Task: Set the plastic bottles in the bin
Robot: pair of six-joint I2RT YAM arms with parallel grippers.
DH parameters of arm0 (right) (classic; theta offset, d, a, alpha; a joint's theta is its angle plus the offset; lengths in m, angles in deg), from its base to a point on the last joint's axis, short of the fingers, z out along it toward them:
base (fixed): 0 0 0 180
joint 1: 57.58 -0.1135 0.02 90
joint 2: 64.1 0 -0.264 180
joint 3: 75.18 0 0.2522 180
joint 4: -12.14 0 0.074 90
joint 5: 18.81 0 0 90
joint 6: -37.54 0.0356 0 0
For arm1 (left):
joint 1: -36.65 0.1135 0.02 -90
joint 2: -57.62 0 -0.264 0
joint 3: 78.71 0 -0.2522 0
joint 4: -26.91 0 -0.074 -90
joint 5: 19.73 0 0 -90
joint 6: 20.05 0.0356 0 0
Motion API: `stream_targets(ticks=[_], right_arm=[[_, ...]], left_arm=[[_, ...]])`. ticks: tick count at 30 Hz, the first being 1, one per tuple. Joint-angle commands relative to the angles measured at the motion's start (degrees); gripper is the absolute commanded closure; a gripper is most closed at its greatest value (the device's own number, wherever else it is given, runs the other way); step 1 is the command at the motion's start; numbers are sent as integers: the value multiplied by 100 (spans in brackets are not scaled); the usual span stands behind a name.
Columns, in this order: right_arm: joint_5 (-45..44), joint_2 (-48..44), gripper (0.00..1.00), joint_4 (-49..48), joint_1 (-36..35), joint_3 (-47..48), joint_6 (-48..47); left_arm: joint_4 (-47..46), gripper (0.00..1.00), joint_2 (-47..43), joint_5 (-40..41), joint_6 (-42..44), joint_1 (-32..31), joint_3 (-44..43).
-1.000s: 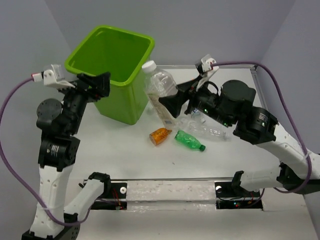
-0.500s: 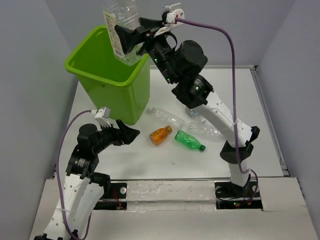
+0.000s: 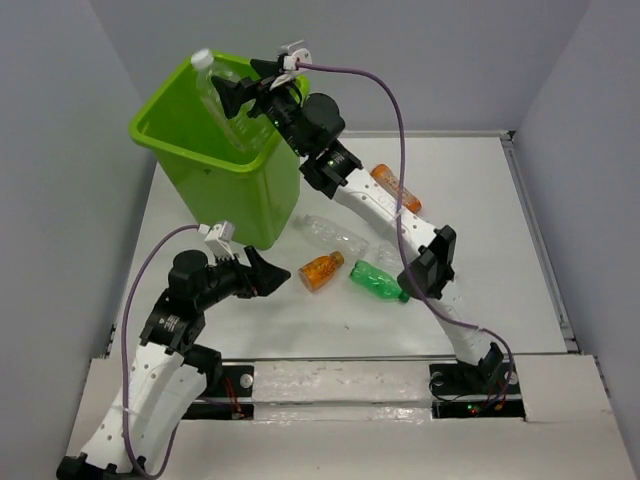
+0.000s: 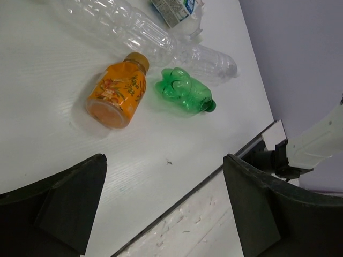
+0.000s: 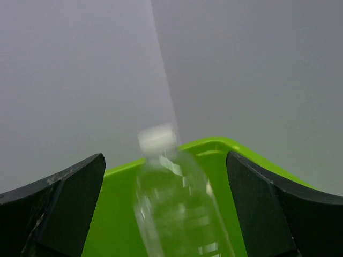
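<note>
Lime-green plastic bin (image 3: 240, 200) stands at the far left of the white counter (image 3: 500, 250).

Top view:
- Right arm reaches out over the bin's opening.
- Right pincer (image 3: 235, 95) sits above the far rim.
- Large clear bottle (image 3: 218, 90), white cap (image 3: 202, 60) up, is tilted just in front of the pincer, its lower part inside the bin's mouth.
- Left arm is low and near, left pincer (image 3: 268, 272) pointing at the loose bottles.
- On the counter, near the bin's right wall: squat orange bottle (image 3: 322, 270), green bottle (image 3: 378, 281) just beside it, and a flattened clear bottle (image 3: 335, 233) behind both.
- A long orange bottle (image 3: 395, 188) lies farther back, close to the right arm.

Left wrist view:
- Left pincer (image 4: 163, 182) has its fingers spread wide with nothing between them, only bare counter.
- Squat orange bottle (image 4: 118, 93) lies on its side, base toward the camera.
- Green bottle (image 4: 185, 96) lies just to the right of it, apart from it.
- Flattened clear bottle (image 4: 123, 24) lies beyond them, and a second clear bottle (image 4: 209, 59) lies behind the green one.

Right wrist view:
- Right pincer (image 5: 165, 158) is spread wide.
- Large clear bottle (image 5: 177, 214) is blurred, centred between the fingers and touching neither.
- The bin's rim (image 5: 217, 144) is behind it.
</note>
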Motion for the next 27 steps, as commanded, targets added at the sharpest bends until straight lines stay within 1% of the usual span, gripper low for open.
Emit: stream_targets(ticks=[1,2,3,4,5,6,8,9,10,11,12,13,14,15,16,17,18,19,20,21,24,27], right_arm=[[517,-1307,0,-179,-78,-288,-152],[525,-1945,0,-178,-25,-656,-178],[543,-2299,0,-213,-25,-1538,-179],[543,-2642,0,-240,-25,-2000,-170],[534,-3011,1,-240,36,-2483,-161],[595,-3763,2,-223,89,-3506,-170],[675,-4566,4,-109,89,-4583,-187],[553,-5353,7,31,150,-5093,-222],[456,-5744,7,502,212,-6012,-196],[394,-6105,8,733,212,-6473,-153],[167,-6465,8,936,212,-6948,-39],[69,-7130,8,1321,291,-7814,14],[-36,-7424,9,1498,291,-8214,137],[-350,-7679,9,1883,352,-8583,434],[-406,-8160,10,2061,353,-8927,593],[-450,-8382,10,2211,353,-9234,751],[-520,-8593,11,2499,353,-9760,1101],[-494,-8796,11,2502,353,-9982,1261],[-468,-8989,11,2720,353,-10193,1402],[-416,-9348,11,2800,353,-10596,1630],[-363,-9763,11,3064,353,-11056,1912],[-467,-9905,11,3223,353,-11443,2124]], left_arm=[[-331,1,386,844,-178,-952,-262],[-393,1,475,1067,-257,-1227,-306],[-419,1,580,1330,-293,-1482,-358],[-446,1,807,1828,-319,-1963,-437],[-481,1,940,2060,-337,-2177,-490],[-516,1,1220,2523,-320,-2562,-613],[-525,1,1546,2922,-258,-2872,-763],[-534,1,1913,3193,-136,-3012,-859],[-543,1,2100,3483,-48,-3257,-1051],[-560,1,2310,3634,40,-3382,-1158],[-552,1,2739,3835,119,-3496,-1368],[-552,1,2952,3916,346,-3593,-1492],[-543,1,3180,3995,427,-3733,-1606],[-543,1,3583,4231,523,-3778,-1798],[-534,1,3770,4329,655,-3796,-1887],[-517,1,3954,4434,717,-3805,-1975],[-525,1,4278,4635,770,-3805,-2133],[-517,1,4281,4637,831,-3805,-2134],[-412,1,4577,4890,884,-3805,-2326],[-333,1,4876,5066,1006,-3796,-2432],[-288,1,5238,5112,1287,-3787,-2714],[-183,1,5695,5086,1377,-3726,-2916]])
